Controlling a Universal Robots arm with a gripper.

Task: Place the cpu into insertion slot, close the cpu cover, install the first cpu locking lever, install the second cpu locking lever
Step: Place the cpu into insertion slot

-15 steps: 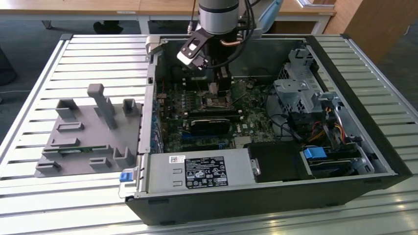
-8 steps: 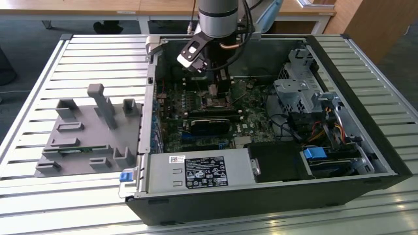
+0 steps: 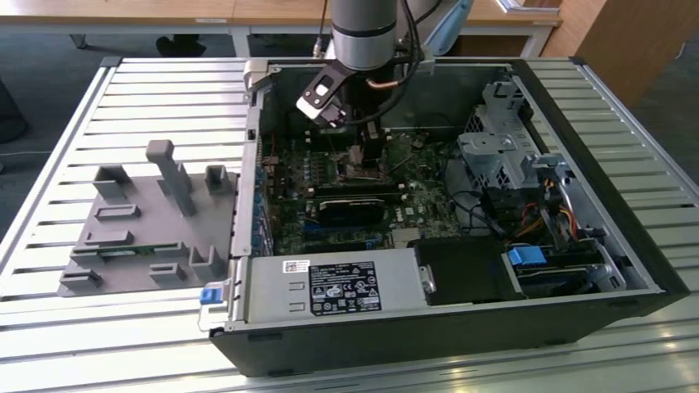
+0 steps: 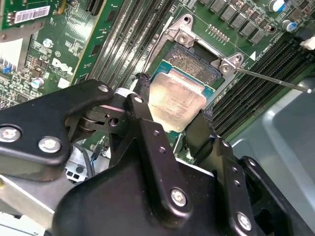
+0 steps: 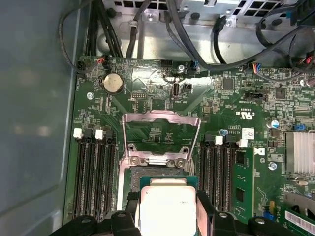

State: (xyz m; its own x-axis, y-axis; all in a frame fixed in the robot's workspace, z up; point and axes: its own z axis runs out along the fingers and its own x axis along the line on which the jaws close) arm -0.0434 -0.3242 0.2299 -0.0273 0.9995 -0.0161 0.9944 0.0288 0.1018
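Currently tool [image 4: 172, 105] grips cpu [image 4: 177, 96] above slot [image 4: 189, 59].

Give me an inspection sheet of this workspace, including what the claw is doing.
Surface: slatted silver metal table bearing an open black computer case.
Job's things: thin square silvery cpu held partly over the black square insertion slot; silver frame cpu cover open.
Clutter: grey plastic fixture tray beside the case.
Grippers: black gripper shut on the cpu.
Cables: black cable bundles beyond the green circuit board.
Surroundings: wooden desks behind the table.
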